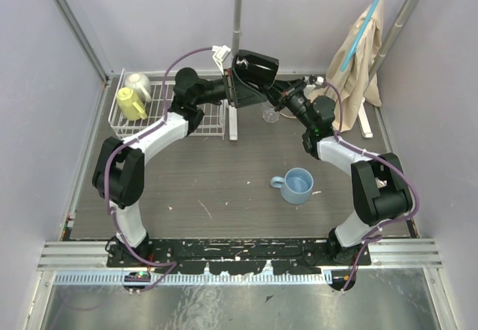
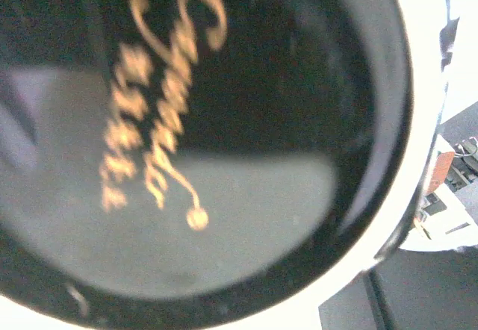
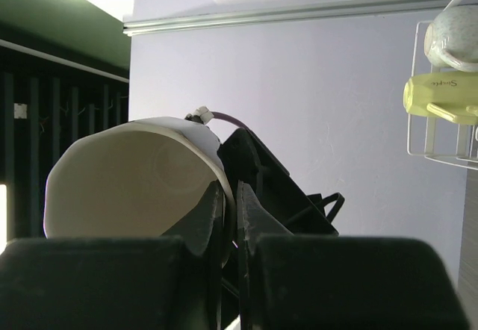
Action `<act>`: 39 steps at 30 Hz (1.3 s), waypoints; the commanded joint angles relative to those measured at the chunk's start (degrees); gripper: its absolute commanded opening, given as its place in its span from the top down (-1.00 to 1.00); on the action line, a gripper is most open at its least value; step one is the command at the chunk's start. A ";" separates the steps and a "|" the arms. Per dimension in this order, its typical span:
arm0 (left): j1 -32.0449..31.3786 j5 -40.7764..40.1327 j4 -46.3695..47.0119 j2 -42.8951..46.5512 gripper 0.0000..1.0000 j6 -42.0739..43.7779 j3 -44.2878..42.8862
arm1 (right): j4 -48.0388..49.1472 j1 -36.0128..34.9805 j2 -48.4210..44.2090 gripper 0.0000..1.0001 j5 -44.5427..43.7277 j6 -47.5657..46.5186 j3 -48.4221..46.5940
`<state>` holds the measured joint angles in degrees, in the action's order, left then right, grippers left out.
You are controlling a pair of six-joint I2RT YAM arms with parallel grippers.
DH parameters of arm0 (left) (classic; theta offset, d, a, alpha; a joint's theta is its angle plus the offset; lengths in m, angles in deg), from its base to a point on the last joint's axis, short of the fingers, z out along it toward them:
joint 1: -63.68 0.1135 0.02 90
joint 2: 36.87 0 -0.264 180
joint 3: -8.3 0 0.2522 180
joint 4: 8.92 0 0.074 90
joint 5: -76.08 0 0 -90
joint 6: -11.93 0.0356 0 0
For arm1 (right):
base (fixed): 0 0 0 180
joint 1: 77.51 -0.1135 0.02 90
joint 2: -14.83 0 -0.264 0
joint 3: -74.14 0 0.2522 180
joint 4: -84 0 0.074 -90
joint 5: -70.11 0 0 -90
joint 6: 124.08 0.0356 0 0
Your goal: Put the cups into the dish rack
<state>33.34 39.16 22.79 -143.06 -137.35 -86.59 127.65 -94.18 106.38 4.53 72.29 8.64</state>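
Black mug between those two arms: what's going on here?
Two robot arms are loading cups into a white wire dish rack. The right gripper pinches the rim of the black mug with a cream inside, held off the table. The left gripper is right up against its side, but whether it grips is unclear. A yellow mug and a cream-white mug sit in the rack. A light blue mug and a clear glass stand on the table.

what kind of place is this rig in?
Probably a lab robot cell staged as a dishwashing station: plain panel walls boxing it in, a metal rail along the near edge, a white wire dish rack holding a yellow mug, and a towel hung behind.
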 commanded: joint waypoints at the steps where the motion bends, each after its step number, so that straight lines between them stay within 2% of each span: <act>1: 0.58 1.06 3.01 3.52 -0.54 0.75 0.10 | 2.79 -3.10 -1.03 0.99 6.34 -3.18 -0.20; 8: 0.69 0.36 4.41 3.07 -0.52 -0.64 -0.02 | 3.17 -3.06 -0.99 0.99 6.02 -3.26 -0.15; 13: 0.25 -0.21 7.76 1.69 -0.41 -3.38 -0.24 | 3.57 -3.05 -1.07 0.99 5.41 -3.22 0.33; 16: 0.16 -0.85 7.58 1.18 0.04 -3.88 -0.64 | 3.43 -3.03 -1.11 0.99 5.39 -3.59 0.42; 20: -0.21 -0.16 6.10 0.63 0.43 -3.61 -1.81 | 3.34 -3.07 -1.13 0.99 5.39 -3.80 0.68; 22: -0.30 0.04 4.85 0.69 0.53 -3.12 -1.93 | 3.45 -3.05 -1.11 0.99 5.46 -3.97 0.74; 25: -0.34 0.48 1.98 0.86 0.86 -1.75 -2.21 | 3.36 -3.06 -1.11 0.99 5.62 -4.23 0.77; 27: -0.33 0.64 1.20 0.96 0.99 -1.66 -2.27 | 3.41 -3.06 -0.96 0.99 5.64 -4.40 0.93; 32: -0.37 0.32 -1.50 1.77 1.00 -0.39 -1.79 | 3.59 -3.07 -0.58 0.99 6.32 -5.57 0.36; 37: -0.12 -1.25 -4.90 5.16 1.00 4.99 0.79 | 1.89 -3.02 -0.59 0.99 7.32 -7.23 -0.94; 39: 0.18 -2.44 -4.56 6.67 1.00 6.33 2.59 | 0.71 -2.88 -0.58 0.90 7.78 -7.99 -1.78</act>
<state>35.19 36.43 18.44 -141.95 -135.04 -85.60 127.96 -94.92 106.34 5.25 70.82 9.58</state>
